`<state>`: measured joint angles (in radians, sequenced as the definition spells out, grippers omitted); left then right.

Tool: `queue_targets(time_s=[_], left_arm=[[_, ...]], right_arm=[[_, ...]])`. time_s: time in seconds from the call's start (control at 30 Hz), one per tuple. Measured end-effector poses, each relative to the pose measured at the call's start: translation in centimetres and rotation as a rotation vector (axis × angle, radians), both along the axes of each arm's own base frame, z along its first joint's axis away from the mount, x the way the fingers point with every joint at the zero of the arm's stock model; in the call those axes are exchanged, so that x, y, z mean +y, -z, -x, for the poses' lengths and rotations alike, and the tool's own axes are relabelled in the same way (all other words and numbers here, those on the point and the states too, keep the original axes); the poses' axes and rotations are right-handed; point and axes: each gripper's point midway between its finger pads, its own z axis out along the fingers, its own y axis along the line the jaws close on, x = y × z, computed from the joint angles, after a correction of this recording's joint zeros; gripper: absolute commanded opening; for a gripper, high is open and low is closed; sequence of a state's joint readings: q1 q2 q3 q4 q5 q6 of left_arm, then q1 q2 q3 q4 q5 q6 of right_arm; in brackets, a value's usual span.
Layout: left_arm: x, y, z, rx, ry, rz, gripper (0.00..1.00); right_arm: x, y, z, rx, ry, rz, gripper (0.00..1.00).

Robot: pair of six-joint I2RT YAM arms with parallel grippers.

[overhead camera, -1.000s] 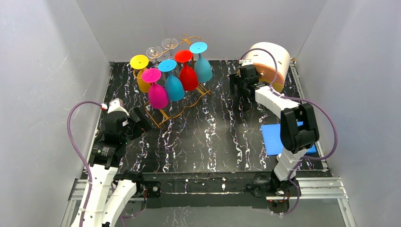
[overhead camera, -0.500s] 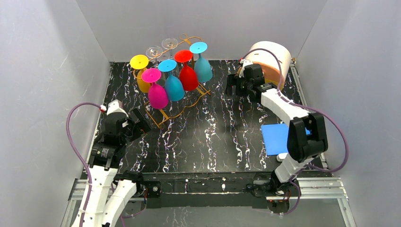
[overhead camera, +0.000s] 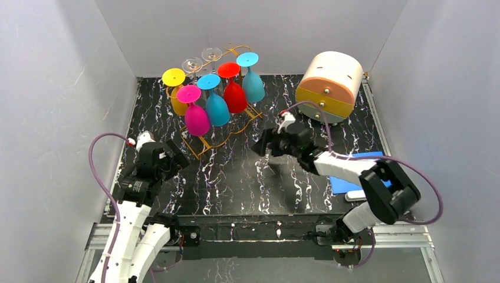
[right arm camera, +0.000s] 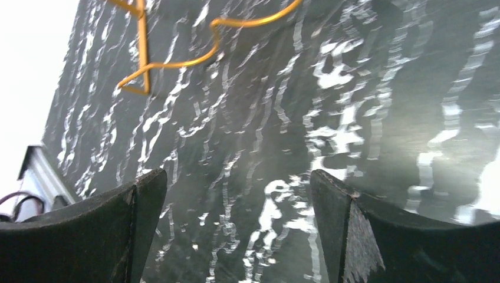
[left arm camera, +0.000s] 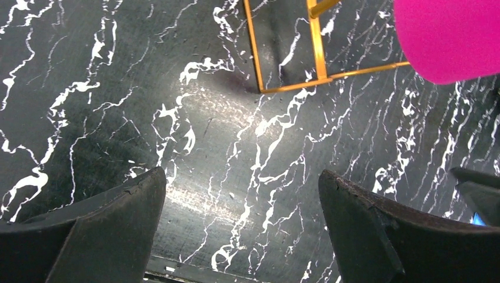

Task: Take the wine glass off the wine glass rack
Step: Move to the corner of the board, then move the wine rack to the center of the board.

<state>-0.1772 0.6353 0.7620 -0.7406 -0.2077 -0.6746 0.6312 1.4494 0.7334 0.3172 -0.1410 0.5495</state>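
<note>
**Spotter one:** Your table [overhead camera: 253,183] is black marble veined with white, boxed in by pale grey walls; the wine glass rack [overhead camera: 202,143], a gold wire frame, stands at its far left.

**Spotter two:** Every glass you see hangs bowl-down from the top rails, foot up; the yellow wine glass [overhead camera: 174,77] is on the left and the magenta wine glass [overhead camera: 195,118] is nearest to you; the blue wine glass [overhead camera: 216,109], the red wine glass [overhead camera: 234,97] and the teal wine glass [overhead camera: 253,87] run back toward the right; a clear wine glass [overhead camera: 191,63] and a second clear wine glass [overhead camera: 211,55] hang behind them.

**Spotter one:** Your left hand [overhead camera: 180,158] hovers over the table just beside the rack's near left corner; its fingers are spread wide with nothing between them; its wrist camera shows you the rack's gold foot and the magenta bowl at the top right edge.

**Spotter two:** Your right hand [overhead camera: 263,147] is released too, fingers wide apart and empty; it hangs over the middle of the table, right of the rack and apart from it, pointing toward it; its wrist view is blurred, showing you marble, a wavy gold bar at the top and pale wall at the left edge.

**Spotter one:** A round cream and orange box [overhead camera: 330,79] sits tilted at your far right corner; a blue pad [overhead camera: 345,177] lies flat on the near right, partly under your right arm.
</note>
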Motion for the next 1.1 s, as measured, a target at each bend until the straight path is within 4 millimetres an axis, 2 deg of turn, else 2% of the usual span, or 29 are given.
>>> queue_targets(time_s=[0.17,0.27,0.43,0.53,0.83,1.1], left_arm=[[1.5,0.4,0.4,0.028,-0.082,-0.04,0.98],[2.8,-0.4,1.0,0.029,-0.153,-0.077,0.98],[4.7,-3.3,1.7,-0.066,-0.243,-0.11,0.98],[5.3,-4.6,2.2,-0.123,-0.267,-0.116,0.98],[5.8,-5.9,2.6,-0.164,-0.247,-0.155,0.99],[6.3,-7.1,2.8,-0.193,-0.253,-0.179,0.98]], right_arm=[[6.5,1.6,2.7,0.005,-0.083,-0.111,0.96],[10.2,3.5,3.9,0.038,-0.114,-0.162,0.96],[14.4,5.9,3.5,0.071,-0.105,-0.226,0.94],[16.6,6.0,2.6,0.061,-0.085,-0.275,0.94],[20.9,5.5,-1.2,0.054,-0.008,-0.404,0.92],[23.6,5.1,-3.1,0.055,0.022,-0.461,0.92]])
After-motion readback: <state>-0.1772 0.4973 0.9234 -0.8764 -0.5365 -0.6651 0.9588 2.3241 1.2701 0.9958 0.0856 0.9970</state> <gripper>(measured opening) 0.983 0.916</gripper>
